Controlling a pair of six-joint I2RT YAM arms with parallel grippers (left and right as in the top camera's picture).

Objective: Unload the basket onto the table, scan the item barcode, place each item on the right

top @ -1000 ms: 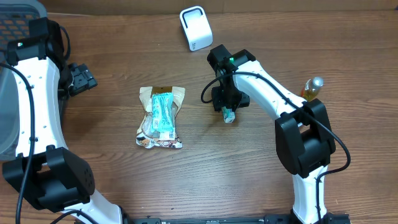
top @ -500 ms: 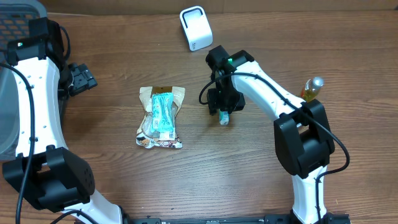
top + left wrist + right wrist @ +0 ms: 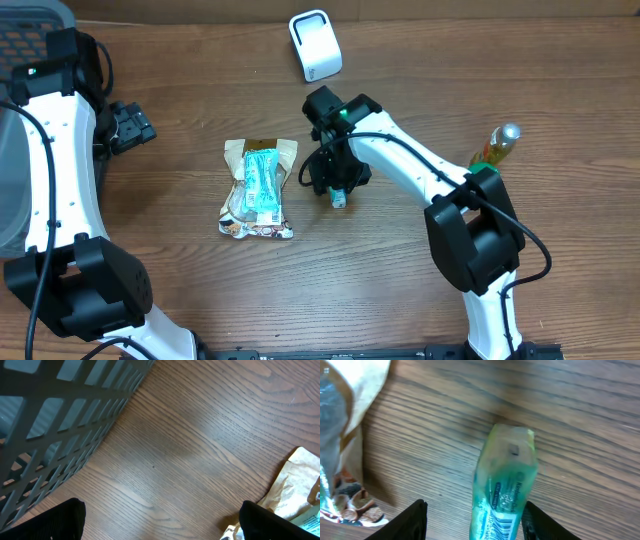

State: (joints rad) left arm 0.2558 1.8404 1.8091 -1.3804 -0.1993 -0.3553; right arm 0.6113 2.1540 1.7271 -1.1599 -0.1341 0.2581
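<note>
A small green translucent packet (image 3: 507, 480) with a barcode (image 3: 503, 526) on its near end sits between the fingers of my right gripper (image 3: 479, 523). The right finger touches it and a gap shows on the left. From overhead, the right gripper (image 3: 336, 183) carries the packet (image 3: 340, 197) just right of a snack bag. The white barcode scanner (image 3: 315, 45) stands at the back of the table. My left gripper (image 3: 130, 125) hangs open at the far left, and in its wrist view (image 3: 160, 527) only bare wood lies between its fingers.
A tan snack bag (image 3: 258, 188) with a teal bar on top lies mid-table, its corner seen in the left wrist view (image 3: 300, 477). A grey mesh basket (image 3: 30, 25) (image 3: 60, 415) stands at the back left. An amber bottle (image 3: 497, 145) stands at the right.
My right gripper has moved left and slightly toward the front with the green packet, ending close to the snack bag. The left arm has not moved.
</note>
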